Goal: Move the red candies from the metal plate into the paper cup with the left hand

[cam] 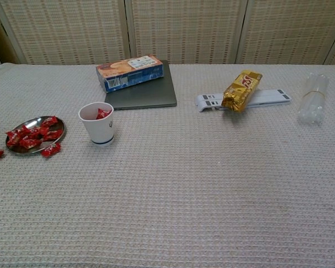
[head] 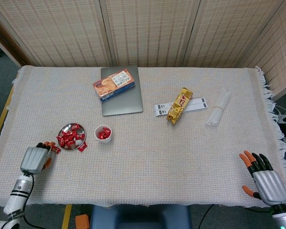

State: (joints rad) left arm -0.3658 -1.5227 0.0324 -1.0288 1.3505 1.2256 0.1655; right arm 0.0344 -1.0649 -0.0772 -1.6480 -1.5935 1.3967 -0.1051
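Red candies (head: 70, 136) still heap on the metal plate (head: 62, 130), which sits at nine o'clock of the paper cup (head: 103, 133); two strays lie on the worktop (head: 152, 152) beside the plate. The cup stands upright, mouth up, with some red already inside. The left hand (head: 33, 159) hangs at seven o'clock of the plate, clear of it; whether its curled-looking fingers grip anything, I cannot tell. The right hand (head: 264, 179) rests apart, fingers spread and empty. I judge the hand is between pickups: next, pinch the stray candy left of the plate.
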